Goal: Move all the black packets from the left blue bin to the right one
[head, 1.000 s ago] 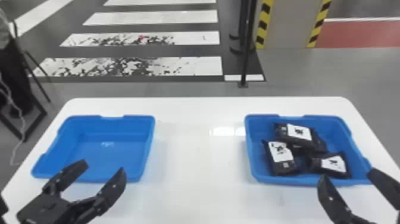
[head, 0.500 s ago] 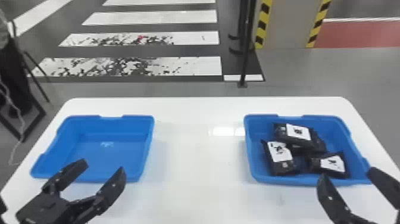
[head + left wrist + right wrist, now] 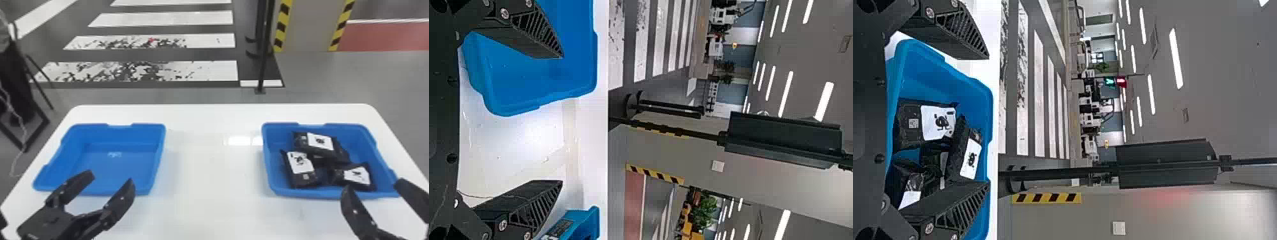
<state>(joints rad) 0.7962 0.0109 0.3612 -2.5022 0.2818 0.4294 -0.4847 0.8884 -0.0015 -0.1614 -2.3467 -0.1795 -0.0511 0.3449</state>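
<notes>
Nearest, the left end effector (image 3: 109,178) hangs at the near side of the left blue bin (image 3: 155,159), its fingers spread apart. The right end effector (image 3: 374,185), fingers also apart, is by the near edge of the right bin (image 3: 269,172). Inside that bin the black packets (image 3: 340,154) lie heaped, some overlapping, white labels showing. Both bins sit on the white worktop (image 3: 210,191); beyond stand a dark pole (image 3: 263,57) and, on the floor, white stripes (image 3: 204,17).

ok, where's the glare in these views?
Head view: bright patch on the table just left of the right bin; pale spot on the left bin's floor, reflection or mark, can't tell. Left wrist view: table sheen, bright ceiling lights. Right wrist view: bright ceiling lights too.
</notes>
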